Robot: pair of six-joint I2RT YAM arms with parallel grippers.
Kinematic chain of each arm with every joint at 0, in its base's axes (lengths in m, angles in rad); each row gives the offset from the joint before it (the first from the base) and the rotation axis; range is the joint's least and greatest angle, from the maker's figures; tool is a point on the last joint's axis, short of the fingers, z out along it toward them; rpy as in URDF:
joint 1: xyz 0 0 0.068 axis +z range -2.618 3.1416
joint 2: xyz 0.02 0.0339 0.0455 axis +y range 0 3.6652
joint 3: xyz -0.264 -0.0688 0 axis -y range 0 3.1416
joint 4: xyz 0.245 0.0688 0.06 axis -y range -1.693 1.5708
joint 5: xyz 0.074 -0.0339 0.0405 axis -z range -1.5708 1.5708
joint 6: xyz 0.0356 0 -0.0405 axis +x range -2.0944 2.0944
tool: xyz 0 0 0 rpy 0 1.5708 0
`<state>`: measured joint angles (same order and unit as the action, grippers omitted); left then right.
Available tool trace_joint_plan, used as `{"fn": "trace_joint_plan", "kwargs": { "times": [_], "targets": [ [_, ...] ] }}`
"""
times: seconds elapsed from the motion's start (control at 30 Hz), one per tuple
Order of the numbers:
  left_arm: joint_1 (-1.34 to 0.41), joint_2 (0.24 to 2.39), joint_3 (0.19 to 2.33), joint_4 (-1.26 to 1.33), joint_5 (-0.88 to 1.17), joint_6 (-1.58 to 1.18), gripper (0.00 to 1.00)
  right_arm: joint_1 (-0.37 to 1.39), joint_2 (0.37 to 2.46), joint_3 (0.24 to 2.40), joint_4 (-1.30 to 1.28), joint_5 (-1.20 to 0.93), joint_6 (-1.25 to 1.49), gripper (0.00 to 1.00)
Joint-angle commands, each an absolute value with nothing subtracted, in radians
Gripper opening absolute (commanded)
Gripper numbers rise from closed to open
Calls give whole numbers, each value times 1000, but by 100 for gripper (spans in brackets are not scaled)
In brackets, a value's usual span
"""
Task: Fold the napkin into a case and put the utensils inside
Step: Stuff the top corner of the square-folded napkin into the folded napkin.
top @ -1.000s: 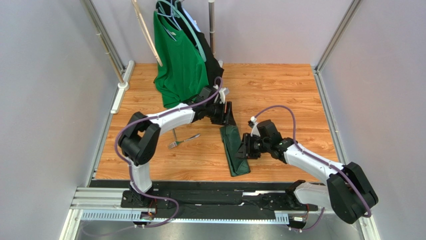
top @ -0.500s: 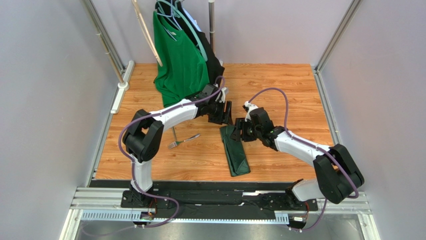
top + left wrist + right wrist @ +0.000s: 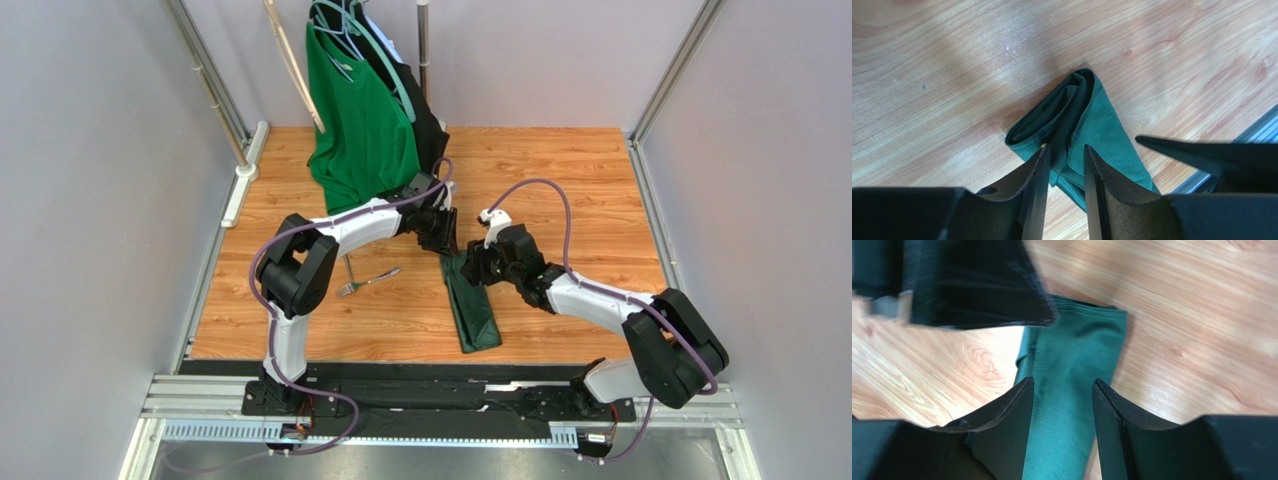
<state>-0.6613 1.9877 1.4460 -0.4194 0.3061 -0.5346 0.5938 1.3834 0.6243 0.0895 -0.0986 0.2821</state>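
The napkin [image 3: 472, 310] lies on the wooden table as a narrow dark green case, its far end open in soft folds [image 3: 1077, 110]. My left gripper [image 3: 447, 240] is at that far end, its fingertips [image 3: 1044, 150] a narrow gap apart and straddling the cloth's top layers [image 3: 1065, 148]. My right gripper [image 3: 472, 268] hovers open just above the same end, green cloth showing between its fingers [image 3: 1063, 382]. The left gripper's finger [image 3: 977, 285] fills that view's upper left. A silver fork [image 3: 368, 282], one of the utensils, lies on the table left of the napkin.
A bright green T-shirt [image 3: 360, 130] and a black garment [image 3: 428, 125] hang from a rack at the back, just behind the left arm. Metal rails [image 3: 655, 200] border the table's sides. A black rail [image 3: 450, 385] runs along the near edge.
My right gripper has swung from the napkin's middle right side up to its far end. The left gripper has come down onto that end and its jaws have narrowed.
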Motion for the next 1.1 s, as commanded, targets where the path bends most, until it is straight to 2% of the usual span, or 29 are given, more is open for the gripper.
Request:
{"fn": "trace_joint_plan", "kwargs": {
  "times": [0.0, 0.13, 0.23, 0.33, 0.5, 0.67, 0.9, 1.07],
  "targets": [
    [-657, 2005, 1476, -423, 327, -540, 37, 664, 1356, 580, 300, -40, 158, 50],
    [-657, 2005, 1473, -426, 327, -537, 36, 689, 1400, 538, 413, -18, 133, 51],
    [-653, 1999, 1468, -423, 328, -535, 45, 693, 1436, 580, 367, -5, 135, 51],
    [-653, 1988, 1462, -420, 327, -538, 47, 692, 1453, 624, 310, 32, 153, 51],
    [-653, 1977, 1459, -425, 333, -540, 49, 687, 1474, 623, 333, -23, 176, 49],
    [-652, 1967, 1447, -442, 327, -534, 62, 684, 1477, 629, 311, -41, 173, 45],
    [-652, 1963, 1454, -453, 338, -540, 62, 672, 1525, 652, 302, -58, 163, 39],
    [-647, 1993, 1471, -451, 359, -546, 52, 670, 1583, 673, 293, -48, 169, 36]
  ]
}}
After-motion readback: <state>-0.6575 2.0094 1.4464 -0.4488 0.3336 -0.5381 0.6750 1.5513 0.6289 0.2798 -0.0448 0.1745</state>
